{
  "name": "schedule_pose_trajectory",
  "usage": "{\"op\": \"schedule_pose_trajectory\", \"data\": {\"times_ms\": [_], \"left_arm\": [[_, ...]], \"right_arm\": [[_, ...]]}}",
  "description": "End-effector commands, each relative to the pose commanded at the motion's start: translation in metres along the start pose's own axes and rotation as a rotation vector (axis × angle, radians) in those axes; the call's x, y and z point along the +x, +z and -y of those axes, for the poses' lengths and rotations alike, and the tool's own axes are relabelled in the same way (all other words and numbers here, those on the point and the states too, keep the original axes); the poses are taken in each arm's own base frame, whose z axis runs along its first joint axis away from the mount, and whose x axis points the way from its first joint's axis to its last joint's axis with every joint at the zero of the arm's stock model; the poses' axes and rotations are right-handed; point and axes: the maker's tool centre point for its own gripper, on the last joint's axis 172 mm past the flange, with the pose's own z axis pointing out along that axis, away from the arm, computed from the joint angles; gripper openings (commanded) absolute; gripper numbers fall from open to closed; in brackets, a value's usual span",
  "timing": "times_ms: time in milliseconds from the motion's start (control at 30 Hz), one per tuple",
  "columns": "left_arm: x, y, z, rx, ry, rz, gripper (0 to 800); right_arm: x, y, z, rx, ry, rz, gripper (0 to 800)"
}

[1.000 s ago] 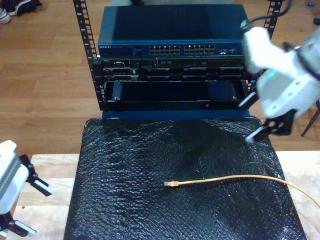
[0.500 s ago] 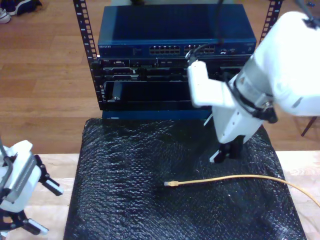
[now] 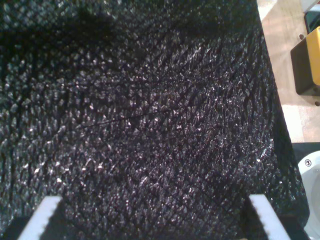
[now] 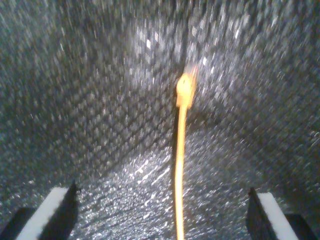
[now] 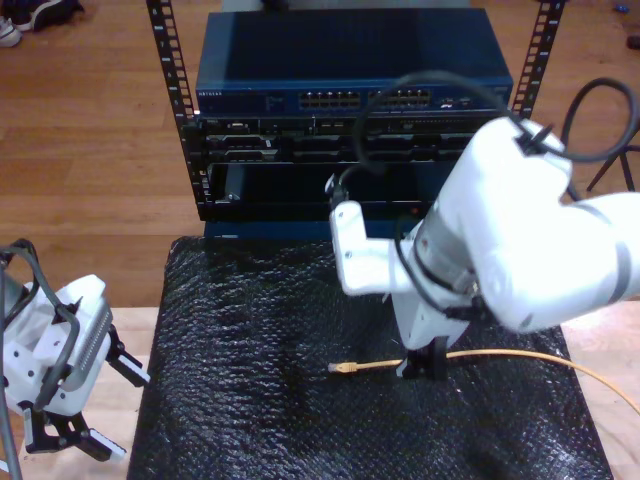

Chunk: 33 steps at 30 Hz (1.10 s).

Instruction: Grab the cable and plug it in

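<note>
Lying straight, thin yellow-orange cable ends in small plug.

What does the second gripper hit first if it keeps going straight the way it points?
Probably the cable: it runs between the open fingers of my second gripper, with the black mat right beneath it. The view is blurred, so the remaining depth is unclear.
</note>
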Motion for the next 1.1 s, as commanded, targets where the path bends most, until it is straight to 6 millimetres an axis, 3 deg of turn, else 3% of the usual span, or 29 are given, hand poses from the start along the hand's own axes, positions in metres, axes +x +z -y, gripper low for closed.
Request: {"op": "schedule_pose_trajectory", "data": {"times_ms": [300,533,1100], "left_arm": [[-0.004,0.003,0.003,0.009,-0.006,0.006,800],[-0.007,0.008,0.001,0.005,-0.013,0.004,800],[-0.005,0.01,0.001,0.0,-0.008,0.004,800]], "right_arm": [[0.033,0.046,0.004,0.035,-0.048,0.032,791],[0.043,0.057,-0.011,0.004,-0.038,0.018,783],[0.035,0.081,-0.007,-0.016,-0.024,0.03,761]]}}
